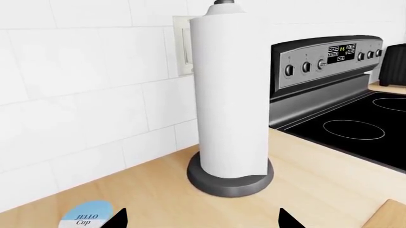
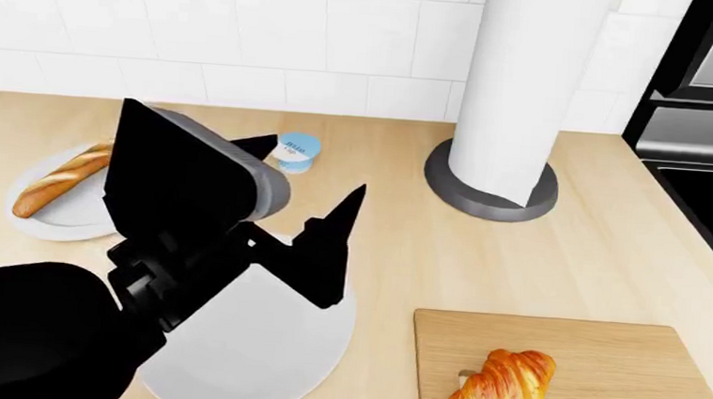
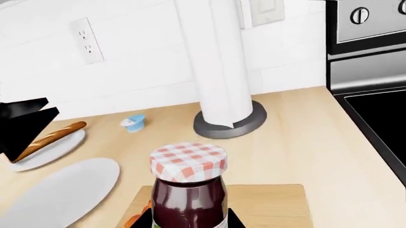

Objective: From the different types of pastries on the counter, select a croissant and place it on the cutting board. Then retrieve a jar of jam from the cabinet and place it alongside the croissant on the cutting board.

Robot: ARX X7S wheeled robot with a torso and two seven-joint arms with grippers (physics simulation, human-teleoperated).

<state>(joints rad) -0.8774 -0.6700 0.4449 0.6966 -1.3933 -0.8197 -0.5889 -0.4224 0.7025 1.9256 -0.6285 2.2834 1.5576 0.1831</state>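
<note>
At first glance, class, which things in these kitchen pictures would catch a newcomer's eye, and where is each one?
The tall white paper towel roll stands on its dark round base at the back of the counter, near the stove. The golden croissant lies on the cutting board in the near right part of the head view. In the right wrist view, the jar of jam, with its checked lid, fills the foreground between the right gripper fingers.

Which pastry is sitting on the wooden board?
The croissant, small, curved and golden-orange, lies on the cutting board. The long thin baguette rests on a white plate instead.
</note>
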